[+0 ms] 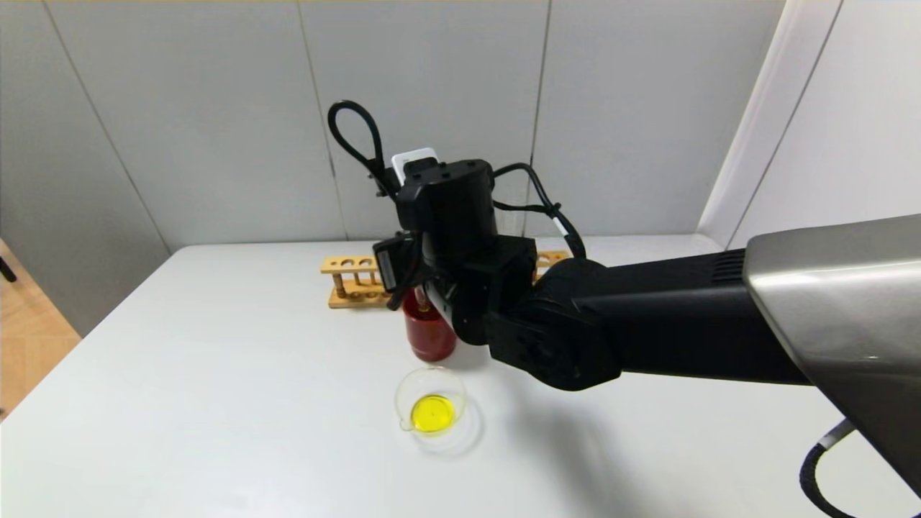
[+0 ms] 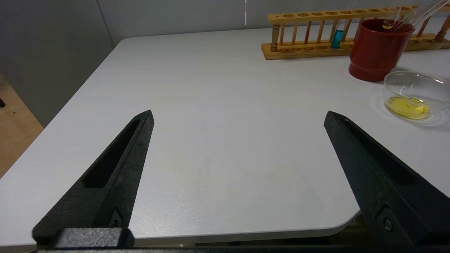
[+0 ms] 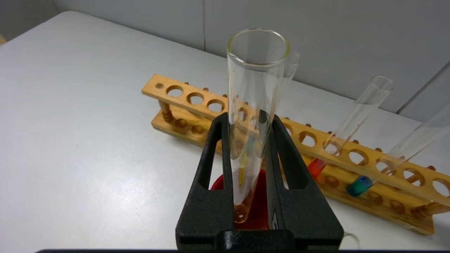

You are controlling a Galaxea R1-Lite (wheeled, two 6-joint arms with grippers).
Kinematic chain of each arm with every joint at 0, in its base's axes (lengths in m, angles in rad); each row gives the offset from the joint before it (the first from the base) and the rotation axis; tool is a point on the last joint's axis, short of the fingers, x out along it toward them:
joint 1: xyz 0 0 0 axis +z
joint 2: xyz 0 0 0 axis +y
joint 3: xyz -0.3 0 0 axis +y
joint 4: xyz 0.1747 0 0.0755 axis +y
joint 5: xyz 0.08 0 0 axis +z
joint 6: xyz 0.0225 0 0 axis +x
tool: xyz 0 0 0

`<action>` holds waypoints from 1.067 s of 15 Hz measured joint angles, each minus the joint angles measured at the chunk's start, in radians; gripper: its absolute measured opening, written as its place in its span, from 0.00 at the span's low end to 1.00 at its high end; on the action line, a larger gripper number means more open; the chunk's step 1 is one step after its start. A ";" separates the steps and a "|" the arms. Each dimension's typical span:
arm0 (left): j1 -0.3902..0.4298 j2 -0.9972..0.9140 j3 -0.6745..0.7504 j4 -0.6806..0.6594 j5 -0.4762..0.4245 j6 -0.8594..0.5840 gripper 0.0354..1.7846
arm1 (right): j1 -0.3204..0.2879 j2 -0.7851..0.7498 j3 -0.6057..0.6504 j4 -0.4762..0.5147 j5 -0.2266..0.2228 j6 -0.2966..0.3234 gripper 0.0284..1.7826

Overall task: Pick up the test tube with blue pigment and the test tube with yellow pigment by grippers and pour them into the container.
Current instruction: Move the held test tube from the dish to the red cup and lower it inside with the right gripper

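A matte black, boxy right arm (image 1: pixel 647 316) with a ribbed vent was joined to a silver-grey metal shell (image 1: pixel 842 302). Black cables were looped above the wrist, beside a small white block (image 1: pixel 414 157). The right gripper (image 3: pixel 248 147) was formed of two black wedge-shaped fingers with long slots. The left gripper (image 2: pixel 239 119) was made of two rough black tapered fingers (image 2: pixel 116 175), each fixed with a small screw.

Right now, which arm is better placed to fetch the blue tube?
Right, probably. The right gripper holds an emptied tube over the red cup, beside the rack with the blue tube; the left gripper hangs open farther off.
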 joint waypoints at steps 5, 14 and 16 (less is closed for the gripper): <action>0.000 0.000 0.000 0.000 0.000 0.000 0.96 | 0.007 0.010 0.028 0.001 0.020 -0.006 0.14; 0.001 0.000 0.000 0.000 0.000 0.000 0.96 | 0.011 0.024 0.064 0.003 0.037 -0.021 0.14; 0.000 0.000 0.000 0.000 0.000 0.000 0.96 | 0.011 0.025 0.067 -0.001 0.046 -0.021 0.14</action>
